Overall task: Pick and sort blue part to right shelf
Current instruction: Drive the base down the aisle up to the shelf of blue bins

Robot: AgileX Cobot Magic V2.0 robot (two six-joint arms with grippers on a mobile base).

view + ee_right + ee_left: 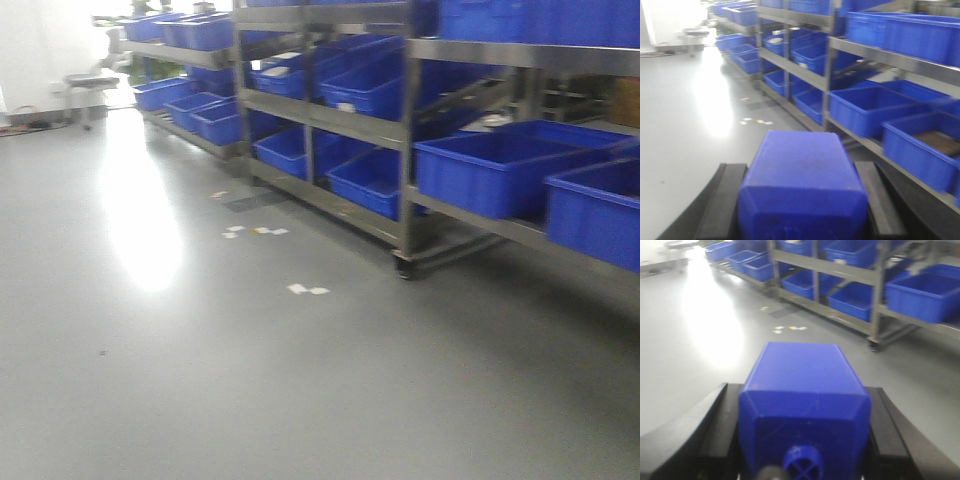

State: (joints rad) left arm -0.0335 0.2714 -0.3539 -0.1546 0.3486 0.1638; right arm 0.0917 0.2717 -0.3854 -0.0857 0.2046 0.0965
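Note:
In the left wrist view a deep-blue part [802, 375] shaped like a square bottle lies between the black fingers [715, 425]. Its sloped shoulders and round cap [802, 464] face the camera. My left gripper [802, 390] is shut on it. In the right wrist view my right gripper [800, 167] is shut on a second blue block [802, 175] with sloped shoulders. The frame's lower edge cuts off its cap end. The right shelf [405, 130], a steel-framed rack with blue bins [500, 170], stands ahead on the right. Neither gripper shows in the front view.
More steel racks with blue bins [205, 115] run along the right side toward the back. Grey floor [200, 380] spreads to the left, with white paper scraps [305, 290] and strong glare. The rack stands on a castor [403, 268]. A chair [88, 85] is at the far left.

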